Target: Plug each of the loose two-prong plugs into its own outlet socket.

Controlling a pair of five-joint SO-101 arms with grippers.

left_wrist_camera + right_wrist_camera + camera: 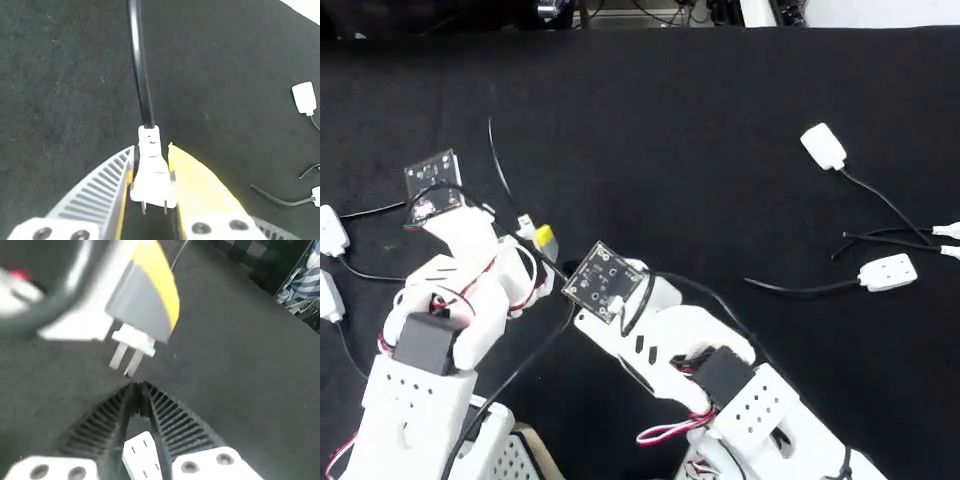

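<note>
My left gripper is shut on a white two-prong plug; its prongs point back toward the wrist and its black cord runs away over the cloth. In the high view this gripper sits left of centre. My right gripper is shut, with a white outlet socket beyond it showing through the gap between its black fingers. In the right wrist view the held plug's prongs hang just beyond the right fingertips, under the left gripper's yellow finger. The right arm's wrist is right beside the left gripper.
The table is covered by a black cloth. A white corded piece lies at the far right and a white outlet socket below it. More white pieces lie at the left edge and the right edge.
</note>
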